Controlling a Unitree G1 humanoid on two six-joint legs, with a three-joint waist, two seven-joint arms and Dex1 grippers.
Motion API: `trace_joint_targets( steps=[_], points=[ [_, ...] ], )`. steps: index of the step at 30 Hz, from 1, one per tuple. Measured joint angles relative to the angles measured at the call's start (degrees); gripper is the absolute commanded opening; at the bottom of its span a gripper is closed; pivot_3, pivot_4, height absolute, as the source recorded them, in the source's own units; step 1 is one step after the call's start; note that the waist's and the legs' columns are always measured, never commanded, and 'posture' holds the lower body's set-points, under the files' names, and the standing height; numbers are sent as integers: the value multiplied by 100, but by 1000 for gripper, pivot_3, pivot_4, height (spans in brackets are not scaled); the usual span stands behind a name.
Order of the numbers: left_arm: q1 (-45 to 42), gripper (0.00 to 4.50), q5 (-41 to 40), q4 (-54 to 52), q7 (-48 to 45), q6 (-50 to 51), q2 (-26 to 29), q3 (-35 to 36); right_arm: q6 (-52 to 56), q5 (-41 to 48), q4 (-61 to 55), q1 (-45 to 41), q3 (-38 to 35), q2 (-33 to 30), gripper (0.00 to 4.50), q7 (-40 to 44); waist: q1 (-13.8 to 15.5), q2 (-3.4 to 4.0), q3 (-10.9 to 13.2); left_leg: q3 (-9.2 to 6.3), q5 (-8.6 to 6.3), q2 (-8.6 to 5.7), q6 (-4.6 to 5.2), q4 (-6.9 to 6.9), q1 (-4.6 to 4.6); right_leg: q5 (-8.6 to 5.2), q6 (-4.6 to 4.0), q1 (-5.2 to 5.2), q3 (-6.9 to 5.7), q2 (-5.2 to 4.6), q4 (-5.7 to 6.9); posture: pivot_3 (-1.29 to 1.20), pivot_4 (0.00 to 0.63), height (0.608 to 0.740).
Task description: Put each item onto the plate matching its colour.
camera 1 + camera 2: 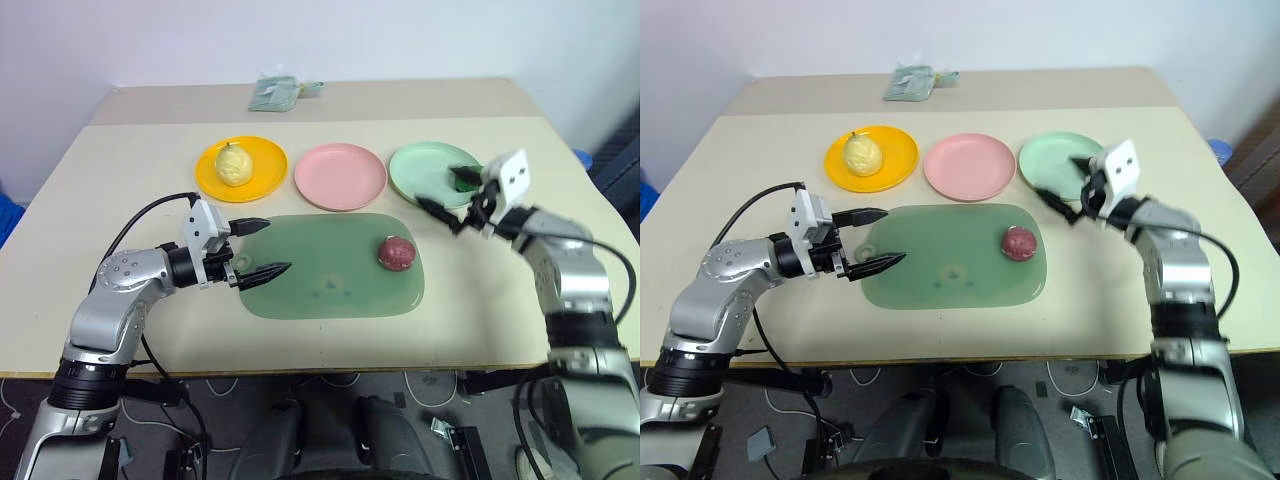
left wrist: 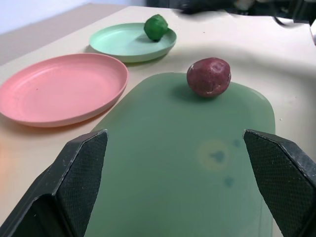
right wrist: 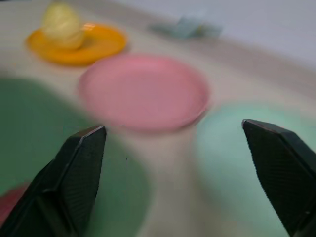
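Gaping wide and empty, right claw (image 1: 1065, 190) over mint plate (image 1: 1052, 160).

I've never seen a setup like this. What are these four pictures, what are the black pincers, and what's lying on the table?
This is a two-armed robot. Two pictures come from the cameras in its head, looking down over a beige table. The other two come from a camera on each wrist, so the black prongs at the bottom are that arm's own fingers.

The left hand and the right hand are both open and hold nothing.

On the table stand three plates in a row. The yellow plate carries a yellow pear, the pink plate has nothing on it, and the green plate carries a green ball. In front of them lies a green mat with a dark red ball resting on it. A small packet sits at the far edge.
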Motion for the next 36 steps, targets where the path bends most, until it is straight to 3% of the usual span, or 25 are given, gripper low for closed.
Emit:
trace_joint_targets(
  steps=[5, 11, 22, 25, 28, 29, 36],
  points=[
    [-209, 4500, 27, 182, -113, -124, -24, -32, 938, 543, -1379, 840, -180, -110, 4480, -153, -5, 0, 0, 4, 0, 3, 0, -1, 4, -1, -1, 0, 2, 0, 2, 0, 150, 740],
    [-245, 4500, 55, 275, -182, -152, -26, -38, 1297, 778, -1711, 969, -72, -4, 4480, -255, 40, -1, 0, 4, 0, 4, 0, -1, 3, -1, -1, 2, 0, 0, -1, 0, 150, 740],
    [-13, 4500, 82, 86, -149, -156, 10, -3, 715, 199, -710, 682, 687, 393, 4480, -235, 39, -2, 0, 4, 0, 4, 0, -1, 4, -1, -1, 2, -1, 0, -2, 0, 150, 740],
    [70, 4500, 72, -78, -74, -133, 19, 28, 456, -26, -341, 557, 844, 413, 3642, -198, 37, -2, 0, 5, 0, 4, 0, -1, 4, 0, -1, 2, -1, 0, -2, 0, 150, 740],
    [158, 4500, 63, -178, -13, -95, 23, 36, 218, -189, -87, 447, 880, 417, 2228, -155, 36, -2, 0, 5, 1, 4, -1, -1, 4, 0, -1, 2, -1, 1, -1, 0, 150, 740],
    [166, 4500, 45, -211, 9, -79, 27, 43, 153, -221, -36, 409, 883, 418, 2067, -143, 37, -2, 0, 5, 1, 4, -1, 0, 4, 0, -1, 2, -2, 1, -1, 0, 150, 740],
    [341, 4500, -30, -431, 163, 42, 132, 197, -136, -253, 509, -451, 841, 718, 2067, -201, -18, -1, 0, 5, 2, 5, -3, -4, 5, 0, -1, -1, -1, 4, 1, 0, 150, 740]
  ],
)
